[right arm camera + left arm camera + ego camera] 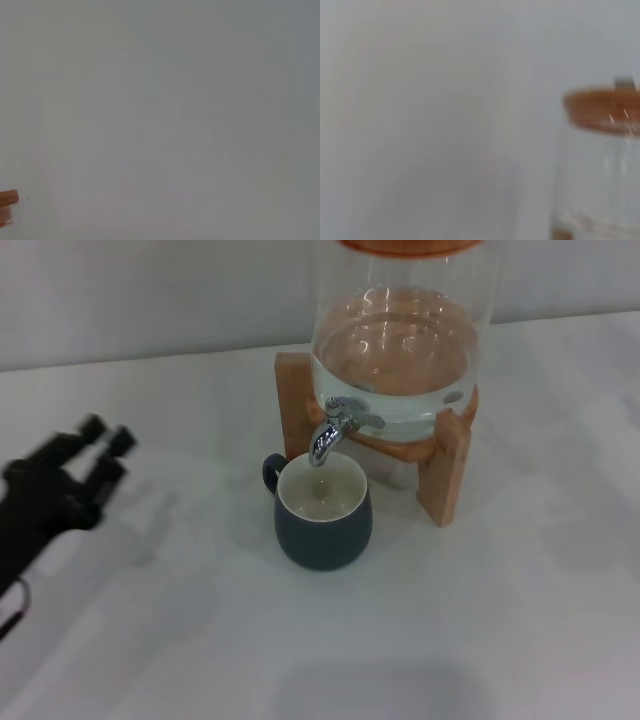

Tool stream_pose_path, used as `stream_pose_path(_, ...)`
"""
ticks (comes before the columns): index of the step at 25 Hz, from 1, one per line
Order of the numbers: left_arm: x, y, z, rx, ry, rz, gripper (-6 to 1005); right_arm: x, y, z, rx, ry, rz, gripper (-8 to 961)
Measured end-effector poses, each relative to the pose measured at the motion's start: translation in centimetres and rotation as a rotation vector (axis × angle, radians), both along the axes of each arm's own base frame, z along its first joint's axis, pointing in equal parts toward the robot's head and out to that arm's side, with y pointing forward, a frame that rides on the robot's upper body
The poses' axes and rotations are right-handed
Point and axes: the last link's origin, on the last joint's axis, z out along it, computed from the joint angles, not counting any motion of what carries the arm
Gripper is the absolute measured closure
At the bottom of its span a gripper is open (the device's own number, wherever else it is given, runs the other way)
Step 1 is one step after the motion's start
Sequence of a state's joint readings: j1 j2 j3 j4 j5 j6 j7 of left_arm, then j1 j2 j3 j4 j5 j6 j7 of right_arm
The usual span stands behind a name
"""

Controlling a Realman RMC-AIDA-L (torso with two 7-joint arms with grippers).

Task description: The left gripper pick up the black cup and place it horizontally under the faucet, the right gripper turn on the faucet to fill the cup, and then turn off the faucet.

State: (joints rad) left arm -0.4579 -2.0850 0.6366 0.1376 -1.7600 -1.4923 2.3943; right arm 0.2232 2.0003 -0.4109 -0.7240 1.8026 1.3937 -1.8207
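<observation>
The black cup (323, 512) stands upright on the white table with its mouth right under the spout of the chrome faucet (335, 430); its handle points to the back left. No stream of water shows. My left gripper (105, 455) is at the left of the table, well apart from the cup, blurred, with its fingers apart and holding nothing. The right gripper is out of view.
The faucet is on a glass jar (400, 350) of water on a wooden stand (442, 475) at the back. The jar's wooden lid (602, 107) shows in the left wrist view. A bit of wood (7, 201) shows in the right wrist view.
</observation>
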Motion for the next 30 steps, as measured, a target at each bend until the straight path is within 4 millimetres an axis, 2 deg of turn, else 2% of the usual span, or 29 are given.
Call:
stream_pose_path(3, -0.8, -0.1, 1.5, 0.057, -0.034, 0.036, 583, 0.1, 0.0, 0.0, -0.004, 0.003, -0.003, 146)
stream_pose_path(7, -1.0, 0.1, 2.1, 0.090, -0.059, 0.055, 578, 0.0, -0.3, -0.5, -0.044, 0.003, 0.001, 146)
stream_pose_path(8, -1.0, 0.3, 2.4, 0.105, -0.075, 0.066, 547, 0.0, -0.5, -0.8, -0.066, 0.000, 0.006, 145)
stream_pose_path(13, -0.8, 1.0, 3.0, 0.121, -0.099, 0.073, 390, -1.4, -2.5, -1.5, -0.226, -0.016, 0.099, 145)
stream_pose_path(16, -0.7, 1.3, 3.3, 0.130, -0.097, 0.067, 390, -2.5, -4.2, -1.4, -0.290, -0.001, 0.173, 145)
stream_pose_path(19, -0.7, 1.8, 4.0, 0.134, -0.102, 0.074, 390, -3.6, -5.0, -2.1, -0.381, 0.005, 0.219, 145)
stream_pose_path(24, -1.1, 2.5, 4.7, 0.123, -0.127, 0.119, 391, -5.9, -4.4, -4.9, -0.564, -0.026, 0.296, 145)
stream_pose_path(30, -1.4, 2.5, 4.7, 0.120, -0.126, 0.140, 390, -9.3, -2.7, -8.0, -0.695, -0.119, 0.365, 145)
